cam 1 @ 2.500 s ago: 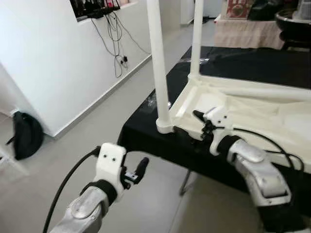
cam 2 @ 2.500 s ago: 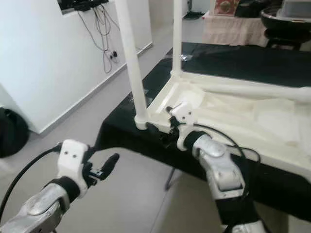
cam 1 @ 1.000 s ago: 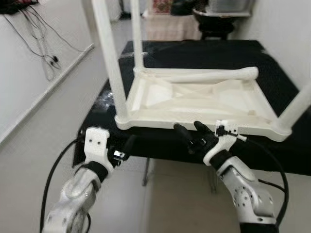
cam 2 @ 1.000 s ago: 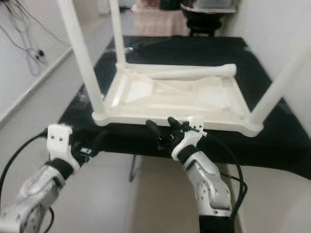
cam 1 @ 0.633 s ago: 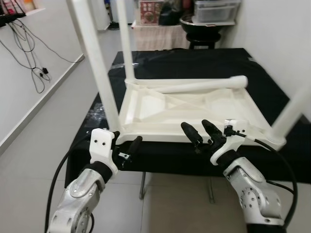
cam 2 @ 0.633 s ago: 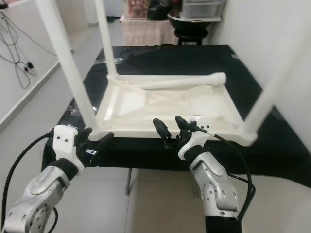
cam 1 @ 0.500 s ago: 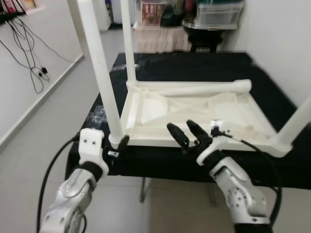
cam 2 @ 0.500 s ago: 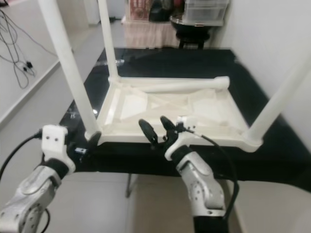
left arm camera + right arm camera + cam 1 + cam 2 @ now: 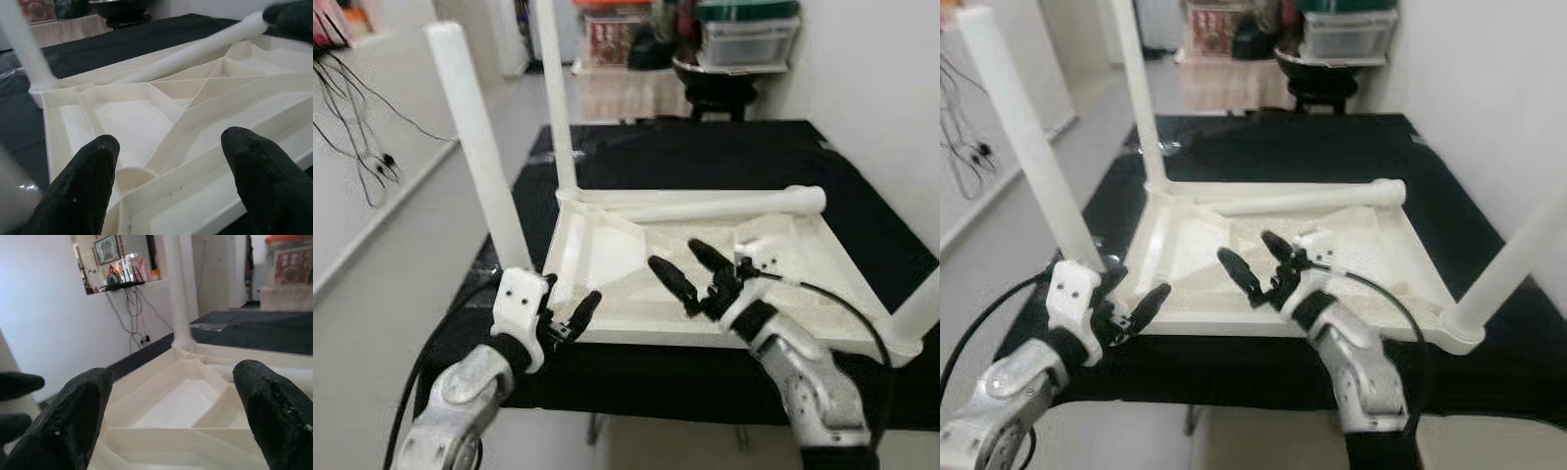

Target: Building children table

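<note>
One white plastic table point(image 9: 636, 255) lies upside down on a black-covered bench point(image 9: 734, 157). Three of its legs stand upright: one at the near left corner point(image 9: 480, 147), one at the far left point(image 9: 553, 98) and one at the near right point(image 9: 1518, 259). A fourth leg point(image 9: 705, 204) lies loose across the far edge. The left gripper point(image 9: 570, 315) and right gripper point(image 9: 690, 274) both hover spread open at the near rim, holding nothing. No readable writing shows.

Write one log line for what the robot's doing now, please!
stage: reaching | upside-down white table on black tabletop | left gripper: open, near edge | right gripper: open, over frame
</note>
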Available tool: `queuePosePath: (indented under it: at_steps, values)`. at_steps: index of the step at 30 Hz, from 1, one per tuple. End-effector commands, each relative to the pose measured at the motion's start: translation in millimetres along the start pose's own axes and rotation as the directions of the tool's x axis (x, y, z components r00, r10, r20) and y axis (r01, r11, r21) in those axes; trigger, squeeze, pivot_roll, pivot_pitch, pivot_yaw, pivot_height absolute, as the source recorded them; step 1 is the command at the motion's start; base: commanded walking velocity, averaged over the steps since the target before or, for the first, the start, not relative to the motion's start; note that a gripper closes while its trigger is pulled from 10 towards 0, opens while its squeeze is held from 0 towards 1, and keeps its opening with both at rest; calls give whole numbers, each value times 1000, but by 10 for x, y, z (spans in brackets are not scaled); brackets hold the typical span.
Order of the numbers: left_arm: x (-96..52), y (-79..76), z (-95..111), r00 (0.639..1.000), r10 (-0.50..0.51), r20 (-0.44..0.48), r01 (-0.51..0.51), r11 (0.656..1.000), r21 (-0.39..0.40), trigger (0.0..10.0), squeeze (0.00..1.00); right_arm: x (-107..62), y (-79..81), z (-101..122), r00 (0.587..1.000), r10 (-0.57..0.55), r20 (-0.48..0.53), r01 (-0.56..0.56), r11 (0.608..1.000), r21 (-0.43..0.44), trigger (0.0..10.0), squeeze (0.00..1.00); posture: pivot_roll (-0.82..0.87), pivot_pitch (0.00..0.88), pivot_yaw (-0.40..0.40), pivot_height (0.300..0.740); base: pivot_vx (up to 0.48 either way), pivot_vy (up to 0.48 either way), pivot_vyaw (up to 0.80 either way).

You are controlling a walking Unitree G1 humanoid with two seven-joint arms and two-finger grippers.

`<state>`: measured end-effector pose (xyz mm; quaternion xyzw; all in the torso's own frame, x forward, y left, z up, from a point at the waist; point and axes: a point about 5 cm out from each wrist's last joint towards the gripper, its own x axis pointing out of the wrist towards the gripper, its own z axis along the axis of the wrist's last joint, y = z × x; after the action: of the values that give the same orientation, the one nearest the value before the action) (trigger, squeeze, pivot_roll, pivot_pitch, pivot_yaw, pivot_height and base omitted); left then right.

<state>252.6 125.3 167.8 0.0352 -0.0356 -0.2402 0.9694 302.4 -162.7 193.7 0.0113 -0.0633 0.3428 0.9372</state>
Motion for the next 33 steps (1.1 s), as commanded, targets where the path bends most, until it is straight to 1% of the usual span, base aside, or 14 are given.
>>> queuePosePath:
  at_steps: [1, 4, 6, 7, 10, 13, 14, 17, 19, 21, 24, 26, 28, 33]
  values:
    - [-24, -88, 12, 998, -56, 1, 56, 998, 36, 10000, 0, 4, 30, 82, 995, 96, -16, -97, 994, -59, 10000, 0, -55, 72, 38, 740, 0, -472, 0]
    - [-27, -101, 13, 998, -64, 1, 64, 997, 31, 10000, 0, 3, 30, 136, 988, 148, -42, -151, 983, -102, 10000, 0, -56, 74, 37, 740, 0, -472, 0]
    - [-33, -122, 16, 997, -81, -3, 81, 997, 11, 10000, 0, 11, 50, 208, 964, 234, -126, -255, 947, -198, 10000, 0, -46, 77, 29, 740, 0, -236, 0]
    - [-33, -122, 16, 997, -81, -3, 81, 997, 11, 10000, 0, 11, 50, 208, 964, 234, -126, -255, 947, -198, 10000, 0, -46, 77, 29, 740, 0, 0, 0]
    - [-39, -122, 25, 998, -71, 0, 70, 997, 6, 10000, 0, 10, 140, 176, 913, 318, -256, -383, 885, -266, 10000, 0, -44, 77, 28, 740, 0, 0, 0]
    - [-46, -120, 30, 998, -67, 1, 67, 998, 3, 10000, 0, -4, 177, 137, 886, 343, -313, -429, 863, -268, 10000, 0, -47, 78, 30, 740, 0, 0, 0]
    - [-54, -121, 35, 998, -65, 2, 65, 998, 2, 10000, 0, -23, 206, 99, 851, 368, -375, -478, 838, -263, 10000, 0, -47, 78, 30, 740, 0, 0, 0]
    - [-73, -126, 33, 998, -63, 1, 63, 998, -6, 10000, 0, -37, 221, 51, 819, 355, -451, -502, 824, -263, 10000, 0, -47, 78, 31, 740, 0, 0, 0]
    - [-161, -160, 2, 998, -53, -14, 52, 998, -44, 10000, 0, -41, 223, 7, 761, 332, -558, -545, 792, -273, 10000, 0, -48, 82, 28, 740, 0, 0, 0]
    - [-210, -183, -24, 998, -51, -24, 49, 997, -67, 10000, 0, -38, 219, -10, 730, 324, -601, -566, 780, -267, 10000, 0, -47, 83, 27, 740, 0, 0, 0]
    - [-328, -237, -122, 998, -30, -52, 23, 991, -131, 10000, 0, 24, 162, -79, 673, 260, -692, -565, 785, -254, 10000, 0, -42, 87, 21, 740, 0, 0, 0]
    - [-340, -241, -135, 998, -26, -55, 18, 990, -137, 10000, 0, 33, 155, -88, 664, 249, -704, -564, 786, -253, 10000, 0, -42, 87, 21, 740, 0, 0, 0]
    - [-326, -225, -131, 999, -3, -42, -3, 989, -150, 10000, 0, 64, 94, -177, 619, 176, -766, -526, 817, -237, 10000, 0, -33, 92, 11, 740, 0, 0, 0]
    - [-319, -240, -128, 1000, -6, -31, 1, 989, -149, 10000, 0, 109, 25, -244, 566, 96, -819, -463, 859, -220, 10000, 0, -34, 99, 8, 740, 0, 0, 0]
